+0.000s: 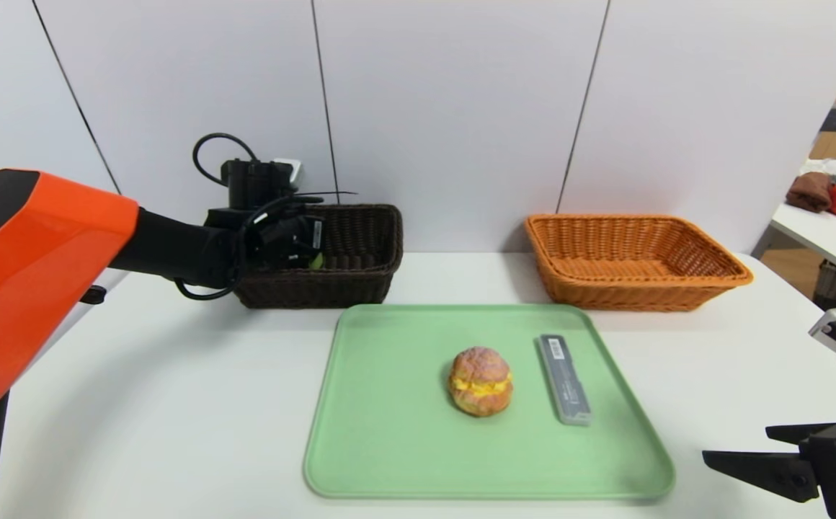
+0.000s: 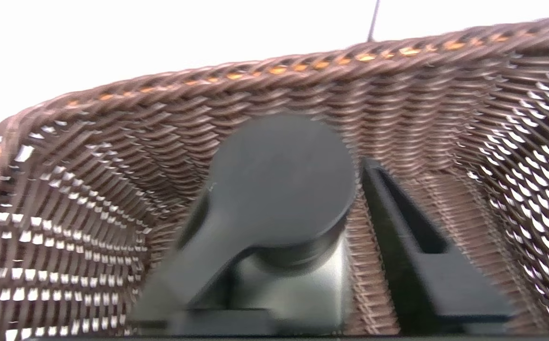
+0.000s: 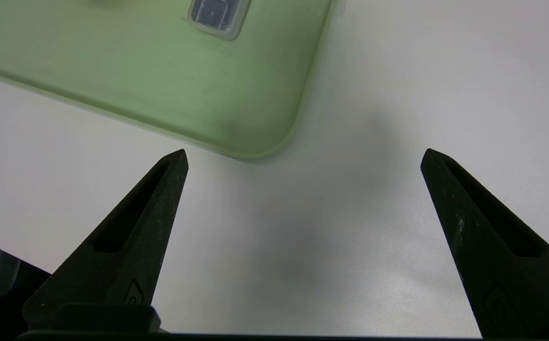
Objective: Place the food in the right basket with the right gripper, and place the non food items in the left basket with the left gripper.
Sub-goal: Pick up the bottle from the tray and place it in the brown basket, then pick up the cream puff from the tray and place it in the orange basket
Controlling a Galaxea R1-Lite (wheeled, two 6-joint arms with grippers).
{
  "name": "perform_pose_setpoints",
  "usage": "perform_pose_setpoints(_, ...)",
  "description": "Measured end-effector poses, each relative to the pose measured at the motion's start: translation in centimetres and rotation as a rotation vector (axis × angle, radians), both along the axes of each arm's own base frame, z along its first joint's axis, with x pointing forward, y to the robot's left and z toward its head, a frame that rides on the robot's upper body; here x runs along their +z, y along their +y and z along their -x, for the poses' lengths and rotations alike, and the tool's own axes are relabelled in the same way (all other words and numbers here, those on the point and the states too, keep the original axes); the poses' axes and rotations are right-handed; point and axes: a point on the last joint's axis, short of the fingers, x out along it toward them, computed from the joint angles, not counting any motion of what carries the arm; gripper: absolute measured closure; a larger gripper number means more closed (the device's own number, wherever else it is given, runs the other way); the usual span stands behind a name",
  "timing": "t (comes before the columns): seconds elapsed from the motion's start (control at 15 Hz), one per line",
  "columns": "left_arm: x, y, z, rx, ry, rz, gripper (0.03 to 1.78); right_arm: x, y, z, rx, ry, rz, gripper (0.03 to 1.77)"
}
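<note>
**Left pincer inside the dark basket, bun and case on the tray**

The white surface (image 1: 173,404) carries everything I can see. On it, nearest me, lies the green tray (image 1: 389,447), holding two things: the bun (image 1: 481,380) near its middle, and the grey case (image 1: 564,378) just beside it on my right, apart from it, lying lengthwise with its barcode sticker up. My right wrist camera catches only one rounded corner of that tray and one end of the case; the bun is not in its picture at all.

Behind the tray stand the two baskets, well apart. The orange basket (image 1: 634,263) on the right shows only bare weave inside. The dark brown basket (image 1: 360,252) on the left has my left arm reaching over its near-left corner, and the left pincer (image 1: 295,245) hides much of its interior in the head view; only a speck of green shows below it.

From the left wrist camera, blurred, I see the black pump bottle (image 2: 279,189) from above, its round cap and spout filling the middle, basket wall all around it. One black finger (image 2: 426,255) stands beside the bottle with a gap of weave between them; the other finger is out of sight, so I cannot tell whether that pincer grips or has let go.

The right pincer (image 3: 303,156) hangs over bare surface by the tray's near-right corner, spread wide, holding nothing.
</note>
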Motion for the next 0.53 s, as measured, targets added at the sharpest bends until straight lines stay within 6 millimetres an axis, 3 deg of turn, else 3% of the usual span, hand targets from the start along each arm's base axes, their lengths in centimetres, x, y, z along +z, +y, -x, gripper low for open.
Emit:
perform_pose_setpoints(0.33,0.4,0.2,0.6,-0.003,0.003,0.001,0.49,0.0,0.0,0.0,0.0,0.0,0.001,0.1)
perform_pose_setpoints(0.53,1.8,0.7,2.5,-0.005,-0.006,-0.006,0.37,0.0,-0.1,0.0,-0.007,-0.001,-0.001,0.1)
